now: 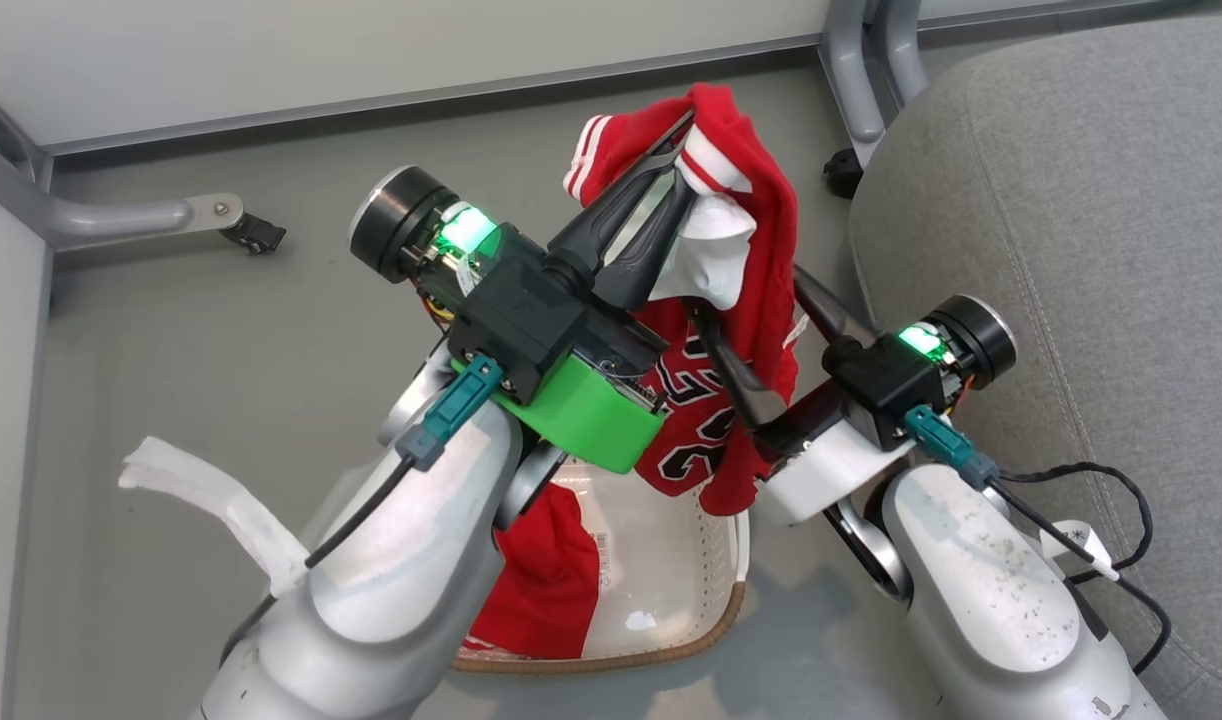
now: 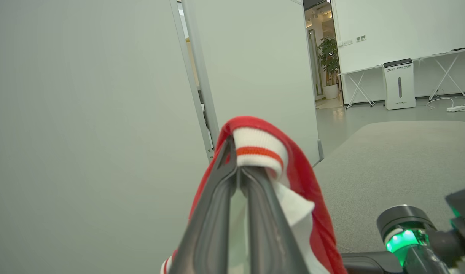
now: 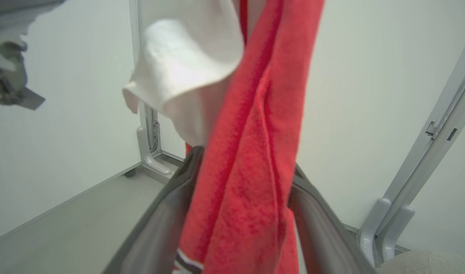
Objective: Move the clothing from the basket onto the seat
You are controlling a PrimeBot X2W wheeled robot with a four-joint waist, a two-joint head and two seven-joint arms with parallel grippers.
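Note:
A red jersey (image 1: 761, 230) with white panels and black-and-white numerals hangs in the air above the basket (image 1: 716, 625). My left gripper (image 1: 683, 150) is shut on its white, red-striped cuff (image 2: 261, 152) at the top. Lower down, my right gripper (image 1: 746, 290) stands open, a finger on each side of the hanging red fabric (image 3: 247, 179). A second red garment (image 1: 546, 580) lies in the cream basket, partly hidden by my left forearm. The grey seat (image 1: 1091, 220) is to the right, close beside my right arm.
Grey metal frame legs with casters stand on the floor at the back left (image 1: 151, 215) and back centre (image 1: 861, 90), under white wall panels. A black cable (image 1: 1101, 500) trails from my right wrist over the seat edge. A white cloth strip (image 1: 211, 495) hangs off my left arm.

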